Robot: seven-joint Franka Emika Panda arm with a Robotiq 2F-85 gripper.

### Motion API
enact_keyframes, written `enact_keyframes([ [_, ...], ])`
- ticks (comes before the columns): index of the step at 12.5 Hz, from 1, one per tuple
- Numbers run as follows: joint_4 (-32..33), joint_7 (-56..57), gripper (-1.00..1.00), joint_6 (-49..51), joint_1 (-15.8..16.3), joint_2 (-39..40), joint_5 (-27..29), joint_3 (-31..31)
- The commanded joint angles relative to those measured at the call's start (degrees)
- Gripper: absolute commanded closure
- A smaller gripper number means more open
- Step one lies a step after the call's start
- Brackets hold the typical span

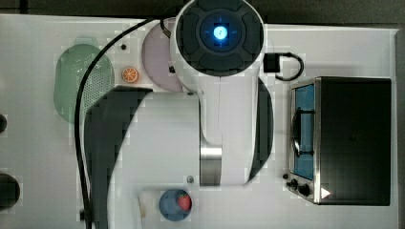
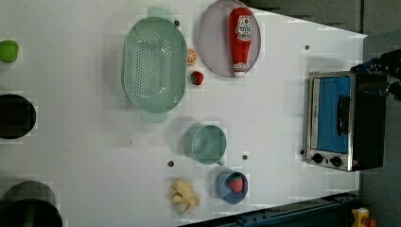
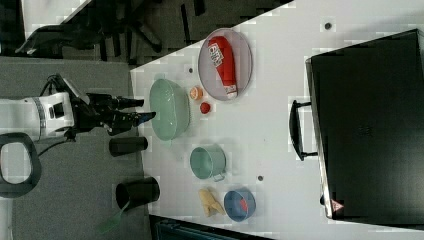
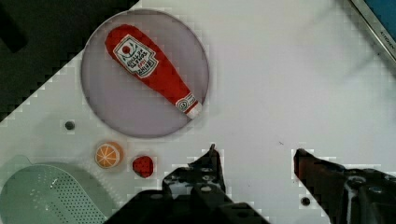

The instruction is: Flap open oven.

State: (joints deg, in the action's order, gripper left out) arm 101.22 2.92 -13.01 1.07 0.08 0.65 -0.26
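Oven (image 2: 344,121) at three o'clock on the white table (image 2: 94,142) in the left view, door shut, bar handle (image 2: 342,115) across blue glass, two knobs at its lower corner. Arm (image 1: 210,119) covering mid-table in the top view, hiding most of the grey plate (image 1: 155,57). Green colander (image 2: 153,65) toward eleven o'clock, plate (image 2: 215,42) with ketchup bottle (image 2: 240,40) at twelve. Green cup (image 2: 206,144) near centre. Blue bowl (image 2: 230,187) with strawberry at six o'clock. Gripper (image 4: 254,161) partly cut off in the wrist view, fingers spread apart over bare table, holding nothing.
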Motion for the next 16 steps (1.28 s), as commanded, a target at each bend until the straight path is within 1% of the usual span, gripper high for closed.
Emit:
enact_keyframes([
  [1,11.03,-6.94,-0.59,9.44,-1.05,-18.98,-1.2,-4.04],
  [3,11.03,-6.94,-1.0,9.44,-1.05,-18.98,-1.2,-4.03],
  [7,11.03,-6.94,-1.0,9.44,-1.05,-18.98,-1.2,-4.02],
  [8,11.03,-6.94,-0.9,9.44,-1.05,-18.99,-1.2,-4.02],
  [11,11.06,-6.94,-0.15,9.44,-1.05,-18.96,-1.2,-4.01],
  [14,11.95,-6.77,0.55,9.52,-1.13,-18.95,-1.21,-4.32],
  [15,12.53,-6.38,0.65,9.51,-1.15,-18.97,-1.22,-4.69],
  [16,13.34,-4.68,0.65,9.51,-1.19,-18.95,-1.25,-5.24],
])
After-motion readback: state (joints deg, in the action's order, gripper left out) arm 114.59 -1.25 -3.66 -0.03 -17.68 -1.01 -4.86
